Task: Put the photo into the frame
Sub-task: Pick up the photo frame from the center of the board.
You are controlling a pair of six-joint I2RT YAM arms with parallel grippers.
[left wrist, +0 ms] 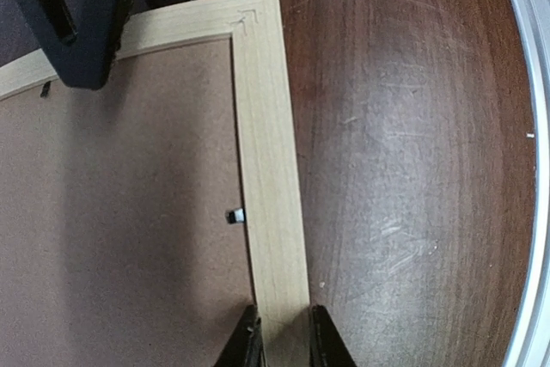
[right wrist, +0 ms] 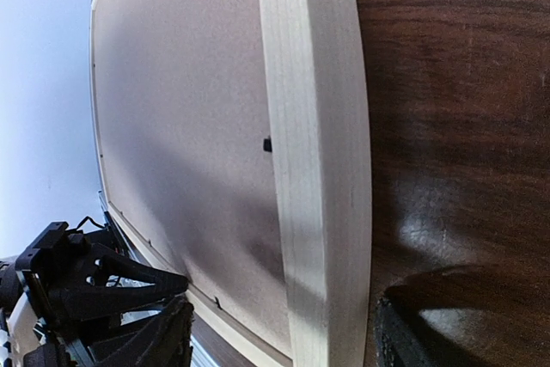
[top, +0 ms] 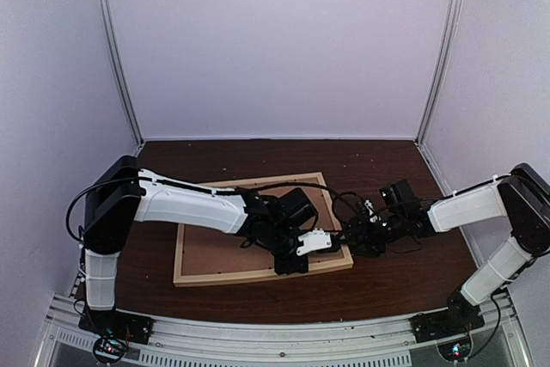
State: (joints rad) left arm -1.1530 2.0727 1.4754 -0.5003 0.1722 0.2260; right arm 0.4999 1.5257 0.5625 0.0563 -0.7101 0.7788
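Note:
The frame (top: 203, 274) of pale wood lies flat on the dark table, with the brown backing board (top: 232, 238) inside it. The photo does not show in any view. My left gripper (top: 292, 264) is shut on the frame's near strip; in the left wrist view its gripper (left wrist: 284, 345) has both fingers against the sides of the strip (left wrist: 266, 152). My right gripper (top: 354, 238) is open at the frame's right end; in the right wrist view its gripper (right wrist: 288, 337) straddles the strip (right wrist: 314, 126) with wide gaps. The board also shows in both wrist views (left wrist: 120, 229) (right wrist: 180, 109).
Small metal tabs (left wrist: 234, 216) (right wrist: 267, 143) stick out from the strips over the board. The dark wood table (top: 387, 285) is bare to the right and behind the frame. An aluminium rail (top: 284, 341) runs along the near edge. White walls enclose the cell.

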